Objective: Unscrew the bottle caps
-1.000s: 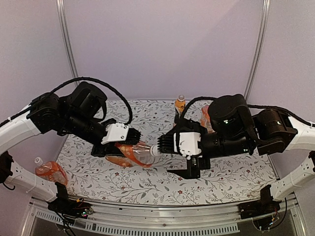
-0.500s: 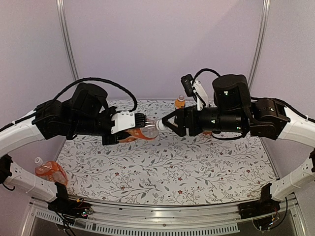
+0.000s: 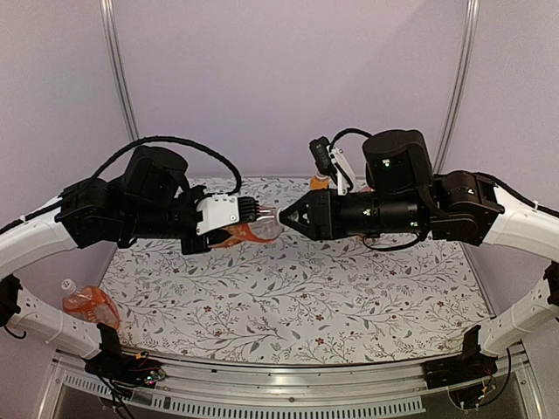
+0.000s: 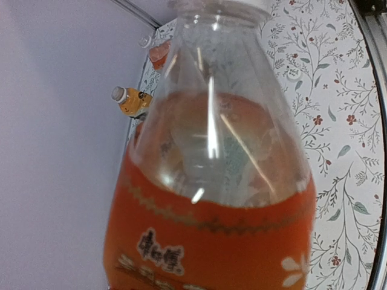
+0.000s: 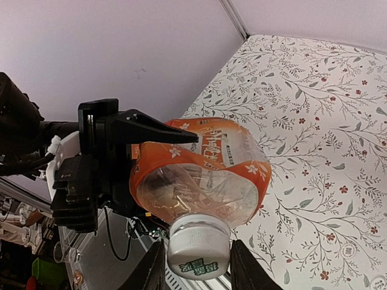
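Observation:
A squat clear bottle (image 3: pixel 251 232) with an orange label hangs on its side above the table, with my left gripper (image 3: pixel 250 218) shut round its body. In the left wrist view this bottle (image 4: pixel 211 181) fills the frame and hides the fingers. Its white ribbed bottle cap (image 5: pixel 198 248) points at the right wrist camera. My right gripper (image 5: pixel 198 267) is shut on that cap, one finger against each side. From above, the right gripper (image 3: pixel 284 216) meets the bottle's neck at a point. A black finger (image 5: pixel 158 133) of the left gripper lies over the label.
A second orange bottle (image 3: pixel 87 302) with a white cap (image 3: pixel 67 285) lies at the table's left edge. A third bottle (image 3: pixel 320 182) stands at the back, partly behind the right arm. The left wrist view shows a small capped bottle (image 4: pixel 130 100) and another orange one (image 4: pixel 158 52) by the wall.
Both arms have risen with the bottle, which now hangs higher. The right gripper has turned end-on to the neck and its jaws have closed from wide open onto the cap.

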### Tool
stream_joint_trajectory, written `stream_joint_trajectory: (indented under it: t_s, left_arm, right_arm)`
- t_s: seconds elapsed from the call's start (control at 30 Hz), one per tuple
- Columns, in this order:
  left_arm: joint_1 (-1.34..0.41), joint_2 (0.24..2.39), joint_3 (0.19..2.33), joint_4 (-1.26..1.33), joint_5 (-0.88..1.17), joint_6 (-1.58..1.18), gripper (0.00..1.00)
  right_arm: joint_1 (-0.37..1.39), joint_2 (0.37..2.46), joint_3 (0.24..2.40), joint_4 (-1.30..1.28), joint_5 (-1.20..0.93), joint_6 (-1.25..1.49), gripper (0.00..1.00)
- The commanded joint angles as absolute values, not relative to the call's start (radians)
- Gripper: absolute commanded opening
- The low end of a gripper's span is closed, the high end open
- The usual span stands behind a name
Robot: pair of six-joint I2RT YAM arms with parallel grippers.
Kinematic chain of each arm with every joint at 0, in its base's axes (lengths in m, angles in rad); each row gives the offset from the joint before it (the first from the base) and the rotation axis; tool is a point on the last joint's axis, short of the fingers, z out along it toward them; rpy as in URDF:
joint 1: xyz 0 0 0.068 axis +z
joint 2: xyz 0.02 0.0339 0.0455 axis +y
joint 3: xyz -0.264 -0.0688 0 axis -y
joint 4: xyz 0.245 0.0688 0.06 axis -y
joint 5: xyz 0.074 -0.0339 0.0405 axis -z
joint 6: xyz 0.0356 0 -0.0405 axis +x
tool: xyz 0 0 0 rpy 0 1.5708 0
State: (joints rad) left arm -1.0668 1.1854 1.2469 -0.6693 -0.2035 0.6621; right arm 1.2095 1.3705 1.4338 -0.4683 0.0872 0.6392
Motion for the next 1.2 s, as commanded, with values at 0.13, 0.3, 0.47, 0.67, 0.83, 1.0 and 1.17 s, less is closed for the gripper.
stream_joint_trajectory:
  t_s: [0.13,0.3,0.47,0.67,0.83,1.0,1.17]
  left_arm:
    - [-1.075,1.171,1.234,-0.638,-0.211,0.670,0.14]
    - [-1.075,1.164,1.233,-0.673,-0.168,0.662,0.13]
    - [-1.074,1.161,1.269,-0.908,0.085,0.668,0.13]
    - [-1.075,1.180,1.331,-1.092,0.314,0.688,0.13]
    - [-1.077,1.192,1.337,-1.115,0.323,0.699,0.13]
    - [-1.077,1.195,1.334,-1.116,0.329,0.701,0.12]
    - [-1.077,1.184,1.319,-1.115,0.319,0.701,0.10]
  right_arm:
    - [1.201,1.416,1.484,-0.502,0.047,0.645,0.18]
    - [1.200,1.414,1.493,-0.518,-0.002,0.545,0.00]
    - [1.299,1.418,1.545,-0.720,-0.036,0.102,0.00]
    - [1.371,1.353,1.490,-0.853,0.052,-0.439,0.00]
    - [1.415,1.368,1.548,-0.929,0.131,-0.626,0.00]
    - [1.423,1.392,1.574,-1.000,0.178,-0.679,0.00]
    - [1.424,1.340,1.552,-0.976,0.170,-0.689,0.00]
